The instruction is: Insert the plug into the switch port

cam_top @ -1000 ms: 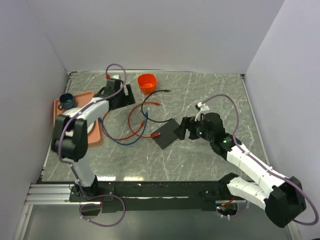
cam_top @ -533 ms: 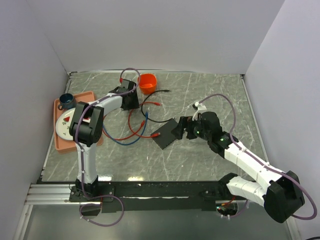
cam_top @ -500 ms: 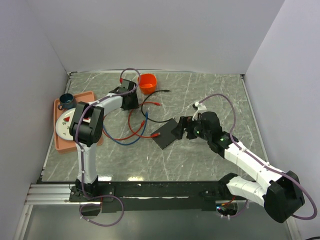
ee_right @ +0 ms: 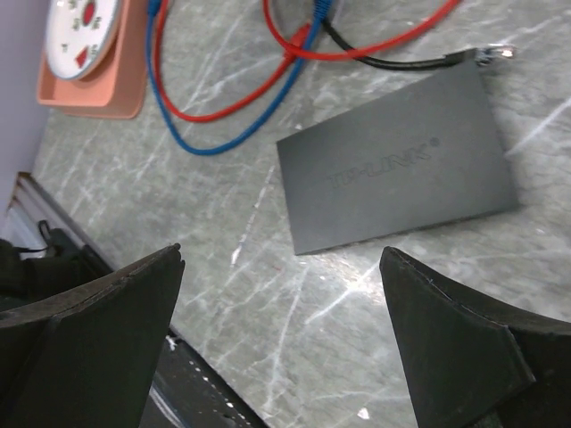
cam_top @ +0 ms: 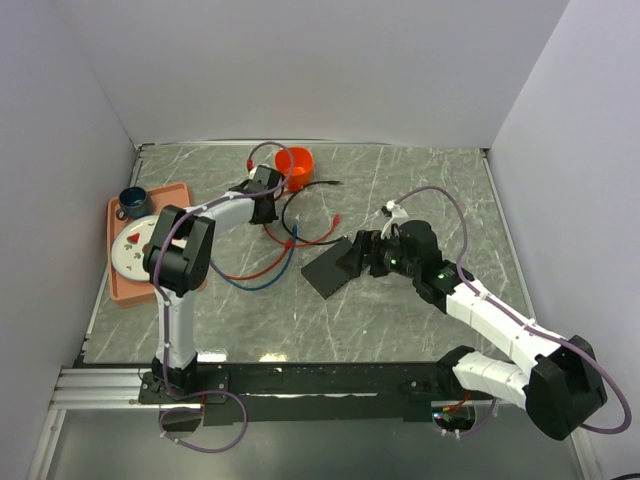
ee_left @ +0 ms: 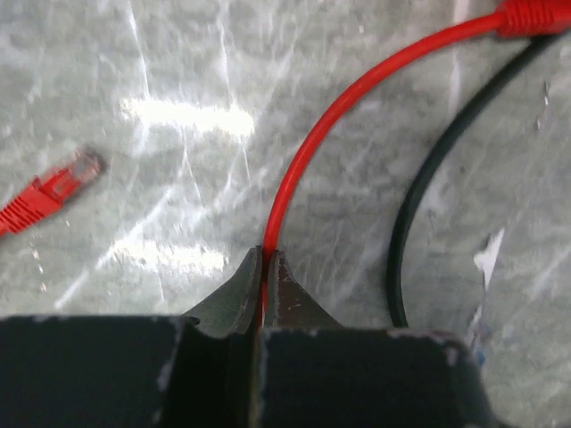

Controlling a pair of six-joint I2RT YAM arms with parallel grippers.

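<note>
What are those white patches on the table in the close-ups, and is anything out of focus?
Left wrist view: reflected light glares white on the glossy grey marbled tabletop; the loose red plug looks soft. Right wrist view: the flat matte-black box is sharp and glare-free; the dark gripper fingers are shadowed. Top external view: faint glare near the table's front edge.

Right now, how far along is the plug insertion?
Done: the left gripper is shut on the red cable, pinching it mid-length, not at a plug. In hand: the right gripper hangs open above the black TP-Link switch, not touching it. Left: a red plug lies loose on the table, and no cable visibly enters the switch, so aligning and inserting remain.
</note>
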